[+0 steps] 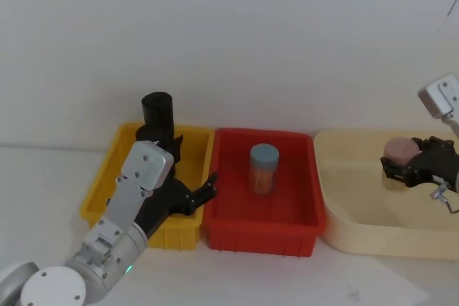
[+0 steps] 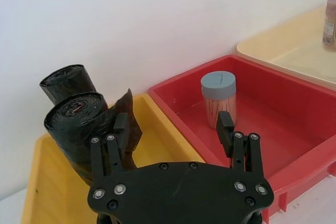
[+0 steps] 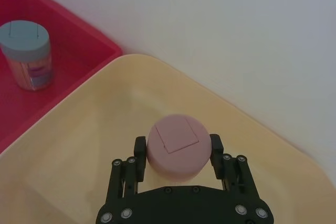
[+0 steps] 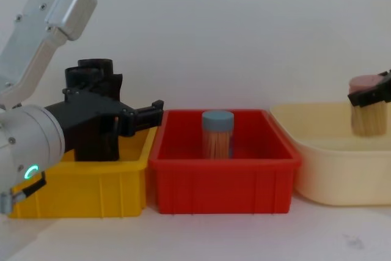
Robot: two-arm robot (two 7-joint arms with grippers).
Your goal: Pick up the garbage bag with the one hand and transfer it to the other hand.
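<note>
L wrist view: garbage bag, slimmer roll both in yellow bin. Left hand released; right hand grasping pink-lid jar.

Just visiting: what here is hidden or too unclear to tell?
Head view: the garbage bag and the slimmer roll merge into one black shape; the left gripper's arm covers their bases.
Chest view: the picture edge cuts off the right gripper holding the pink-lidded jar.
Right wrist view: its lid hides the contents.

The head camera looks steeply down on the red bin, the chest camera faces its front wall from low, and both wrist cameras, close in, share its blue-lidded jar from opposite sides.
</note>
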